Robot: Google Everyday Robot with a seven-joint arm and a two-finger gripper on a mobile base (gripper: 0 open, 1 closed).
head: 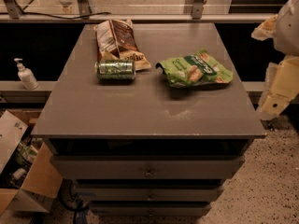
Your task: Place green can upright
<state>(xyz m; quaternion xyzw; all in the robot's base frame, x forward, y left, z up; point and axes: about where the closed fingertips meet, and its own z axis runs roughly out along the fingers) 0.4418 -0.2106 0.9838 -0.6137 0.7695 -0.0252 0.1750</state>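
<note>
camera view | shiny green can (116, 69) lying sideways | gripper (276, 96) right edge

Cream, angular gripper (276, 94) at right edge (one dark dot), whitish arm (289, 29).

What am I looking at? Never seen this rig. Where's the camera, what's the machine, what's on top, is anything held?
There is one camera, looking down on a grey drawer cabinet from the front. Where it is mounted isn't recorded. The machine is a robot with one arm in view. The pale parts at the right edge are that arm and its end effector, beside the cabinet and away from everything on it. On top are a green can lying on its side, a brown snack bag just behind it, and a green snack bag to its right. The can is not held.
</note>
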